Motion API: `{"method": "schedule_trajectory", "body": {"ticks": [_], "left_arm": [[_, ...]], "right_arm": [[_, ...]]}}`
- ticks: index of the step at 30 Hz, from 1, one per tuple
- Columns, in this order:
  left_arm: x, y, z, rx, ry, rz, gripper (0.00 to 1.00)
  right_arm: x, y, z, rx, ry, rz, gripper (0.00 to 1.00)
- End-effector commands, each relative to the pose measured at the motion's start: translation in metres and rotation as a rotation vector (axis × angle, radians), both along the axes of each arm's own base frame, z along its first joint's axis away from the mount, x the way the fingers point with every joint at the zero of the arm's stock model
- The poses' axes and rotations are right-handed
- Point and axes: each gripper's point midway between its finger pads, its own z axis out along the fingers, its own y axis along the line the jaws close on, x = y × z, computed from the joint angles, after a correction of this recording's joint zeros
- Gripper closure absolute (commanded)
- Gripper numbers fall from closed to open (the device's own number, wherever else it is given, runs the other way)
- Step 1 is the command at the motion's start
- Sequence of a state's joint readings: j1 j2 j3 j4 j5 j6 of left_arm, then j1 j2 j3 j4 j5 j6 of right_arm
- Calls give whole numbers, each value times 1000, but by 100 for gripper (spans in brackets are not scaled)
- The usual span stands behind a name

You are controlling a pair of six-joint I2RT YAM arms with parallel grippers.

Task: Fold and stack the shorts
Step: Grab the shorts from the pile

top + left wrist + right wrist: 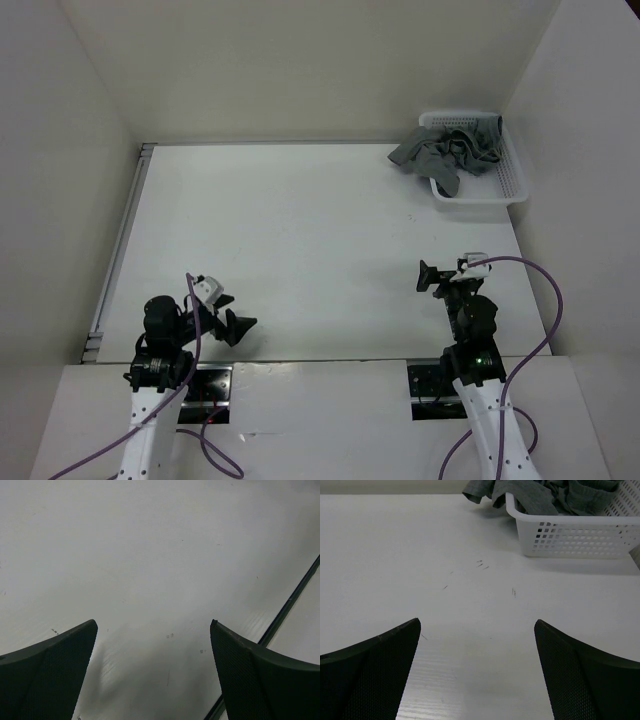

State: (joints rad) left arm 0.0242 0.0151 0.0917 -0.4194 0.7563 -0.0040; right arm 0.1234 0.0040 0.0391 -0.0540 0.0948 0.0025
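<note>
Bunched shorts (455,150) partly hidden inside basket (480,201)

White mesh basket (480,203) sits far-right on the table (300,230).

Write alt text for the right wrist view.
Grey shorts lie crumpled in a white mesh basket at top right, partly spilling over its left rim onto the white table. The right end effector is open and empty in the foreground, apart from the basket.
</note>
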Motion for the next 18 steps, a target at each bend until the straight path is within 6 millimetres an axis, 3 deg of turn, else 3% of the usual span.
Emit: {"method": "schedule_trajectory", "body": {"ticks": [1, 5, 7, 8, 9, 10, 11, 12, 14, 15, 16, 17, 18], "left_arm": [[-1, -6, 7, -15, -47, -48, 0], [-9, -15, 12, -42, -57, -114, 0], [-10, -16, 13, -45, -57, -123, 0], [-6, -14, 15, -38, -76, -109, 0], [1, -12, 24, -28, -133, -95, 0], [18, -9, 47, -10, -291, -75, 0], [33, 0, 63, 10, -392, -11, 0], [43, 5, 105, 20, -593, 26, 0], [49, 9, 124, 23, -619, 67, 0], [52, 12, 134, 24, -630, 87, 0], [55, 15, 145, 26, -646, 112, 0], [69, 23, 146, 31, -612, 169, 0], [75, 27, 174, 31, -647, 198, 0]], "right_arm": [[3, -4, -3, 5, -23, -24, 1], [3, -3, -3, -13, -24, -9, 1], [-2, 34, 6, -134, -61, 229, 0], [-5, 44, 21, -440, -157, 349, 1], [-10, 60, 26, -527, -220, 451, 1], [-28, 93, 31, -783, -376, 680, 0], [-37, 95, -2, -1128, -392, 809, 0], [-29, 97, 11, -1567, -634, 741, 2], [-31, 105, 41, -1537, -768, 666, 0], [-36, 108, 74, -1410, -849, 608, 0], [-42, 112, 89, -1360, -901, 595, 0], [-47, 111, 106, -1322, -939, 565, 0], [-52, 111, 124, -1245, -961, 542, 0]]}}
